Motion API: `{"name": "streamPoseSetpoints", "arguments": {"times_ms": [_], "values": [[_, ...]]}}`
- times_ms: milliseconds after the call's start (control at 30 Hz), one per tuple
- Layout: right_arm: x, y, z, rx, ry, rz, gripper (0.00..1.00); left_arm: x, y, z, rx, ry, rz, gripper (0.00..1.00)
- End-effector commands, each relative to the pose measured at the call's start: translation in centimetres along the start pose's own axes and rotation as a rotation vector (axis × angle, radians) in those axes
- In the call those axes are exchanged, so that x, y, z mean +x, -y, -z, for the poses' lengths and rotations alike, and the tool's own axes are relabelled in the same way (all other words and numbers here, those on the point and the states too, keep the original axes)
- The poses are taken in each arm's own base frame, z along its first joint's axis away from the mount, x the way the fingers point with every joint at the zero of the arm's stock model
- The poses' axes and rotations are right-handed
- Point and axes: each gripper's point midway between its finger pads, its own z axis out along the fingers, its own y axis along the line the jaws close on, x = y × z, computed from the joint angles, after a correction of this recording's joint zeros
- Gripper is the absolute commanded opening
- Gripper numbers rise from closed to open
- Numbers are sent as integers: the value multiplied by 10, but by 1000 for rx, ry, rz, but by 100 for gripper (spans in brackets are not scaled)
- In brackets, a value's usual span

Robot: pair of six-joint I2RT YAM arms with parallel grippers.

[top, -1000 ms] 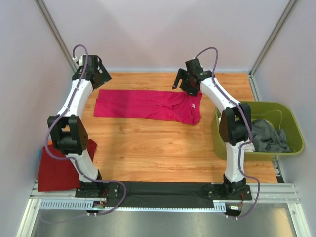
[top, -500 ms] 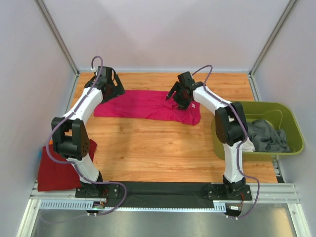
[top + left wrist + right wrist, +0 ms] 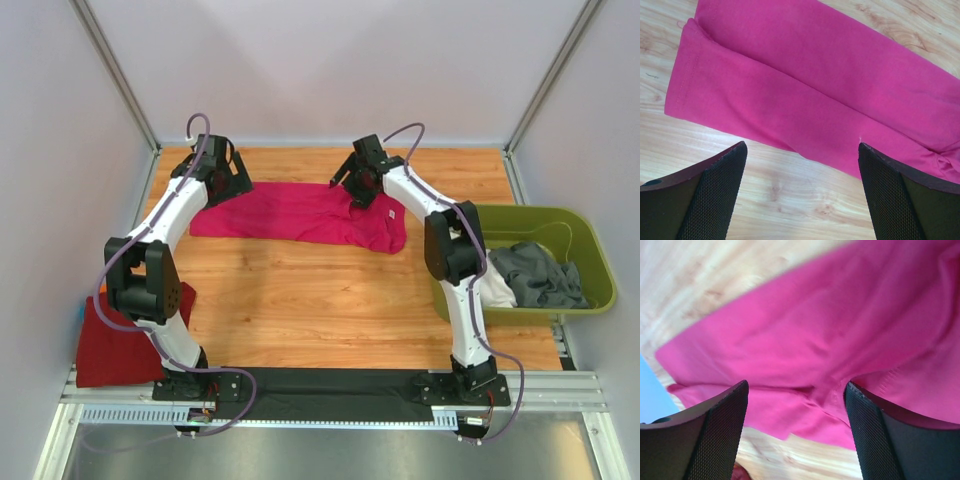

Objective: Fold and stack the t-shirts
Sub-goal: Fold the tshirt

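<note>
The left claw [image 3: 801,146] is spread wide with nothing between its fingers, hovering over the near edge of the pink shirt [image 3: 300,212] close to its left end. The right claw [image 3: 796,385] also stands apart and empty, above rumpled cloth right of the shirt's middle. The shirt lies on the far part of the worktop [image 3: 320,300] as a long band running left to right, apparently folded lengthwise, with a stitched hem at the left end and a bunched, thicker right end. It looks light, thin and quite limp, so it would likely sag from any hold, keep no shape of its own, and could slide on the smooth wood if dragged. The best holds are probably the corners or the hem edge, pinched through all the layers so the fold does not come apart; the flat middle gives the fingers little to catch. A red shirt [image 3: 115,340] lies folded at the near left, on the wood. Grey [image 3: 540,275] and white [image 3: 495,292] ones sit crumpled in the green bin [image 3: 600,270] at the right. Both arms are stretched far forward from their bases, elbows raised. The left forearm runs up the left side with its wrist turned down over the shirt's end. The right forearm angles inward toward the far edge, its wrist tipped over the cloth.
</note>
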Motion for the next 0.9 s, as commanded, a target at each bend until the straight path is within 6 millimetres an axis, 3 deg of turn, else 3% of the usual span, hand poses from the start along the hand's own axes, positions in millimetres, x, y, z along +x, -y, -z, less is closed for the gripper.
{"name": "streamPoseSetpoints", "arguments": {"times_ms": [0,67,133,200,233,267,333,533,600,633,700,733,767,800,833,867], "values": [[-18,-29,-7,-63,54,-1,78,-9,-3,3,6,15,-5,98],[-19,-32,-20,-69,48,-3,78,-10,-7,1,1,11,1,98],[-31,-53,-18,-125,72,0,78,-11,-10,2,3,11,4,98],[-32,-58,-31,-139,67,1,78,-13,-12,3,2,12,4,98],[-41,-78,-23,-199,85,11,78,-13,-12,3,1,12,2,98],[-40,-77,-32,-201,80,14,78,-12,-12,2,2,9,-2,98],[-49,-90,-27,-237,108,39,79,-10,-11,0,9,3,0,98],[-52,-80,-30,-212,112,126,85,-5,-7,-2,38,-10,9,97],[-58,-83,-15,-213,125,167,85,-1,-3,-1,65,-24,8,97],[-65,-88,3,-209,155,185,85,-2,2,-2,91,-20,0,97],[-66,-82,18,-179,175,230,88,3,13,1,159,-36,-20,97],[-75,-89,46,-184,220,238,89,0,20,1,190,-24,-27,97],[-72,-84,53,-166,220,246,91,1,25,3,207,-19,-38,97],[-71,-66,53,-103,229,254,94,3,31,4,218,-18,-53,97],[-77,-62,76,-82,262,252,95,3,34,6,222,-16,-59,97],[-75,-55,82,-61,262,252,96,4,36,7,226,-16,-63,97]]}}
